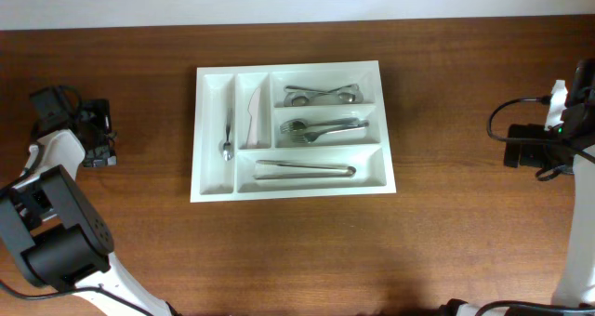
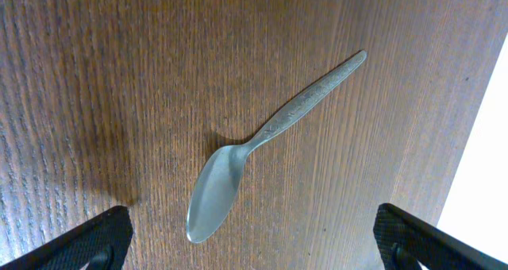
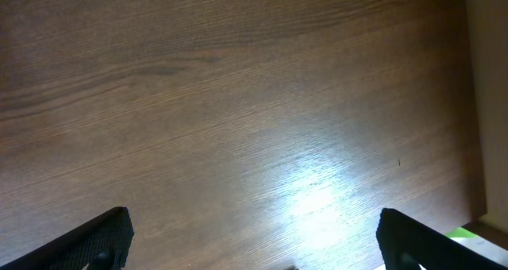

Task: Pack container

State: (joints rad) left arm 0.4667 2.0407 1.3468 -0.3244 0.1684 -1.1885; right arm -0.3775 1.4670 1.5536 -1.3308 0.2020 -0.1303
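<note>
Wooden table [image 1: 465, 242], white container [image 1: 212, 102] long axis left-right, perhaps slightly skewed.

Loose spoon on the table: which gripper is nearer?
Left. The left gripper hangs open directly above the spoon; the right gripper is over bare table, on the far side of the container.

White container [image 1: 213, 191], silver spoon [image 2: 238, 167] with patterned handle, brown wood-grain table [image 1: 465, 121]
</note>
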